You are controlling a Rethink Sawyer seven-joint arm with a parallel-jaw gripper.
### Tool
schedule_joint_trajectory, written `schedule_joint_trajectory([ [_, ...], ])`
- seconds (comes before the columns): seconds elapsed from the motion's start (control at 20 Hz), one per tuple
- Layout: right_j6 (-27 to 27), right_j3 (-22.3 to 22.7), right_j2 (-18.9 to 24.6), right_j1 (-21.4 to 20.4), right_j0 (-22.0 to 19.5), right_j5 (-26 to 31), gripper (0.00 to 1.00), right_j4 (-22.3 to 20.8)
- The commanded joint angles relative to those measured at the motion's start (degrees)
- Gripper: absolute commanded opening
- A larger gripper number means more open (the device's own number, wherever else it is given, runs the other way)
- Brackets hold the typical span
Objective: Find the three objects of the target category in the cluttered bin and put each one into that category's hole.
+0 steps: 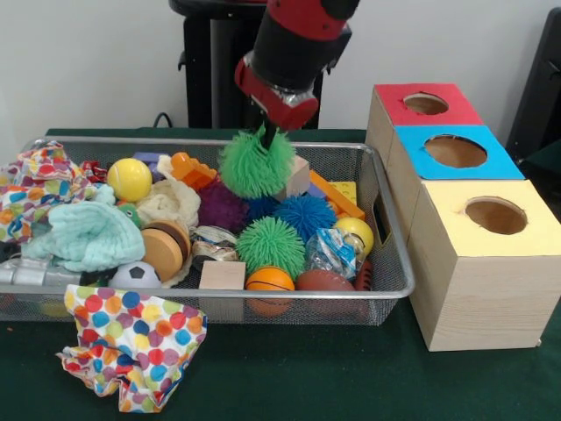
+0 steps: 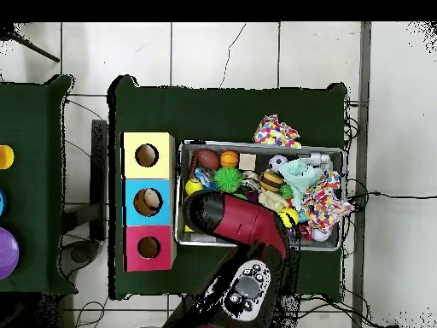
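Red-and-black gripper clamped on a green spiky ball, raised just above the clutter at the far middle of the wire-mesh bin. Below it, purple, blue and green spiky balls, with a tan bun-like toy left of them beside a mint cloth. Red-topped box's hole farthest in the row of three boxes, right of the bin.

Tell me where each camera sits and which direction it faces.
Front view: across the table, facing the robot; the red and black arm's gripper hangs shut on a fuzzy green ball.
Overhead view: above, looking straight down; the arm covers part of the bin.
Shared: silver wire mesh bin, red-topped wooden box.
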Motion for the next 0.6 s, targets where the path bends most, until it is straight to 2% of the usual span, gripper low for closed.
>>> schedule_joint_trajectory([
  [0.05, -0.14, -8.40, -4.76, -4.35, 0.71, 9.16, 0.00, -6.73],
  [0.35, -1.02, -9.70, -3.36, -2.64, -2.17, 1.20, 0.00, -11.42],
  [0.6, 0.81, -9.98, -2.51, -0.32, -3.96, -4.23, 0.00, -14.01],
])
